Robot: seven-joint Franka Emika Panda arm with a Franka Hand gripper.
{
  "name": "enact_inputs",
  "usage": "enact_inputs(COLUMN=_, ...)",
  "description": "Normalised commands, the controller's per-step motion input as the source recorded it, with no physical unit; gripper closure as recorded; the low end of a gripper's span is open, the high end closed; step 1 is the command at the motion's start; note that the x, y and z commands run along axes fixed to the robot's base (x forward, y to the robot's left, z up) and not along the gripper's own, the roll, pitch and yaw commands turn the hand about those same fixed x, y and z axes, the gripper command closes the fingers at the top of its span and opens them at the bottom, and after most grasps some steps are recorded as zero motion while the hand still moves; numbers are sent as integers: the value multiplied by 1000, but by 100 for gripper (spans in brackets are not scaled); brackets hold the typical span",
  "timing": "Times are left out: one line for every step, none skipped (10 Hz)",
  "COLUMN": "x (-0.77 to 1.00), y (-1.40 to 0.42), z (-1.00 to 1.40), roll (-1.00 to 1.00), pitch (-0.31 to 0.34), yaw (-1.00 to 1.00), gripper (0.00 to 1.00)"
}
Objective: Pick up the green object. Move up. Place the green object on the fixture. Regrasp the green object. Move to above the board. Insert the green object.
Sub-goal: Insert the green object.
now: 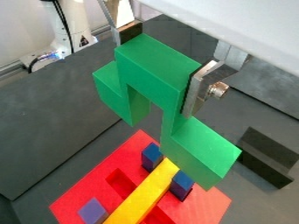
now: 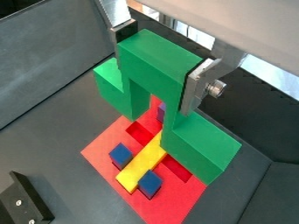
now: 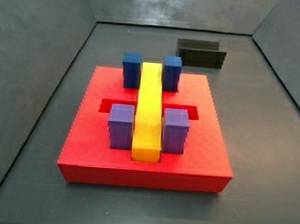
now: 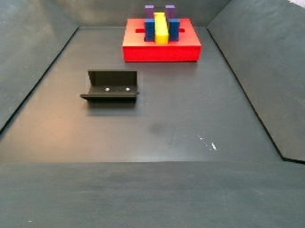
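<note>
Hanging above the red board (image 1: pixel 111 188), the end effector (image 1: pixel 158 66) grips the green object (image 1: pixel 163 105), its silver fingers (image 1: pixel 201 86) pressed against the piece's upper block in both wrist views (image 2: pixel 163 66). The green object (image 2: pixel 163 114) is a bulky stepped shape with a notch cut into its underside, and it is carried clear of everything below it, hovering over the board's far end. On the red board (image 2: pixel 176 197) a long yellow bar (image 2: pixel 142 166) runs down the middle, with blue blocks (image 2: pixel 121 155) standing just beside it on either side. In a side view the red board (image 3: pixel 142 167) sits on the dark surface (image 3: pixel 36 125) with the yellow bar (image 3: pixel 149 109) upright along its centre, two purple blocks (image 3: pixel 123 127) near the front and two blue ones behind; neither the end effector nor the green piece shows in either side view. The fixture (image 4: pixel 111 87) stands on the surface (image 4: pixel 167 134) well apart from the board (image 4: pixel 161 44), and it appears also as a dark bracket (image 3: pixel 200 54) beyond the board.
</note>
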Motion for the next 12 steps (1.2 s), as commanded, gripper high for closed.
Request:
enact_inputs(x=323, y=-257, z=-491, roll=-264, pitch=-161, yaw=0, gripper=100)
enact_inputs(x=449, y=-360, z=-600, roll=-217, pitch=-121, yaw=0, gripper=100)
enact_inputs(x=423, y=-354, z=-657, roll=-194, pitch=-93, yaw=0, gripper=100)
enact_inputs(x=437, y=-271, z=-683, roll=-184, pitch=-33, yaw=26, gripper=100)
enact_inputs(x=223, y=-126, z=-717, roll=-103, pitch=0, yaw=114, gripper=100)
enact_inputs(x=0, y=-43, z=-594, roll=59, pitch=0, yaw=131, gripper=100)
enact_inputs(x=-143, y=-40, z=-474, roll=197, pitch=0, yaw=123, gripper=100)
enact_inputs(x=-369, y=-40, z=-551, roll=211, pitch=-23, yaw=146, gripper=100)
enact_inputs(x=-300, y=-97, z=-537, roll=149, pitch=-26, yaw=211, gripper=100)
enact_inputs(x=-94, y=-54, z=-417, roll=70, pitch=0, yaw=211, gripper=100)
enact_inputs(x=0, y=-66, z=-391, roll=20, pitch=1, yaw=151, gripper=100)
enact_inputs(x=140, y=-211, z=-474, roll=0, pitch=6, yaw=111, gripper=100)
